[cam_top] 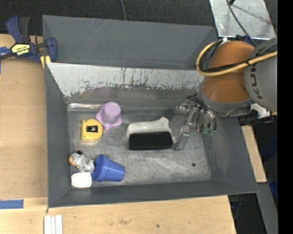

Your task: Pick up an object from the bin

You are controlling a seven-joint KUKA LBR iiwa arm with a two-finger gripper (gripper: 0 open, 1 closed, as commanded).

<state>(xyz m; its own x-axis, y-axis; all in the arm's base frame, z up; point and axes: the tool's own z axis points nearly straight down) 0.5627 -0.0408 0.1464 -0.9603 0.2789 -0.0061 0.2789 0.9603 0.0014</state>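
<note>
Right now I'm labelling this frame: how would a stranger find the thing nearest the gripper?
In the grey bin, look at the floor's middle, just left of the gripper. There lies a black block with a white far edge, the only dark, boxy thing; the lilac cup beside it is round.

jaws just right of black-and-white block (149, 136) | purple cup (110, 114), yellow tape measure (92, 130) left | blue cup (109, 169) front-left

Arm (229, 77) extends in from right; hand (184, 133) tilted down-left, orange wrist cover above.
</note>
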